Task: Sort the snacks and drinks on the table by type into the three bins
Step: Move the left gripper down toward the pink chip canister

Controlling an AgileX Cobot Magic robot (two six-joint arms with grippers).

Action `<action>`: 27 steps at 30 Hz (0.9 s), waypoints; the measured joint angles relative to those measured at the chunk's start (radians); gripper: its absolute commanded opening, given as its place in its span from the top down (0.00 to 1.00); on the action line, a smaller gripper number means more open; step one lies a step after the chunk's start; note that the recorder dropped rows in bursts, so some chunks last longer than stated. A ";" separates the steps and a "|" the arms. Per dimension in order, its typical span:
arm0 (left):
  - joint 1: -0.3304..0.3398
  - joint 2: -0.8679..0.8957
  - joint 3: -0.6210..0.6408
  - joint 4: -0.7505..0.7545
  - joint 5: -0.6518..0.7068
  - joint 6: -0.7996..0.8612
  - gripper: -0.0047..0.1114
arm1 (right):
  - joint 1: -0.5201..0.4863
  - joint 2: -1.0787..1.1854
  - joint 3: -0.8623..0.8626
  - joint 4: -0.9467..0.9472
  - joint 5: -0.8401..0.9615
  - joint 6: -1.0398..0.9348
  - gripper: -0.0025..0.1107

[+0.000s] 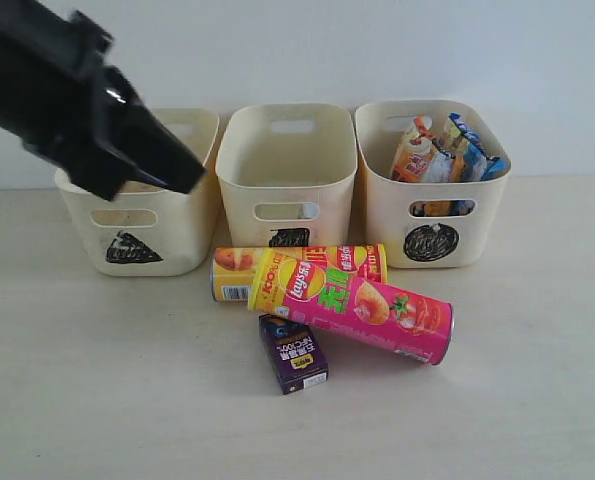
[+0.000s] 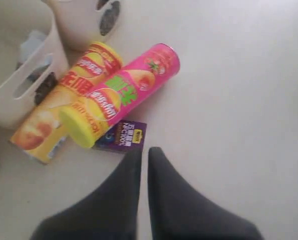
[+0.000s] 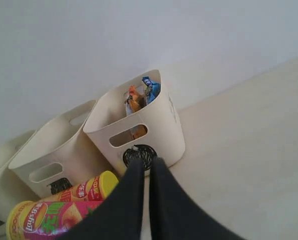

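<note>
Heads up: purple carton [image 1: 293, 353] sits nearest, tucked against the pink tube [image 1: 362, 305], which lies tilted over the yellow tube [image 1: 235, 272] before the square bin [image 1: 237, 215], and with your left gripper [image 2: 144, 150] and right gripper [image 3: 147, 161] both pinched nearly closed and empty, grabbing the lower tube first would likely roll the pink one away.
</note>
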 measured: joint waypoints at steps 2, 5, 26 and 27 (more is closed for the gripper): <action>-0.056 0.073 -0.036 0.030 0.004 0.004 0.89 | 0.000 0.000 0.000 0.000 0.007 -0.016 0.98; -0.150 0.195 -0.105 0.109 0.017 0.004 0.75 | 0.000 0.000 0.000 -0.004 0.011 -0.019 0.98; -0.375 0.619 -0.251 0.629 -0.228 -0.077 0.30 | 0.000 0.000 0.000 -0.013 0.017 -0.025 0.98; -0.375 0.644 -0.251 0.650 -0.266 -0.077 0.30 | 0.000 0.000 0.000 -0.013 0.019 -0.025 0.98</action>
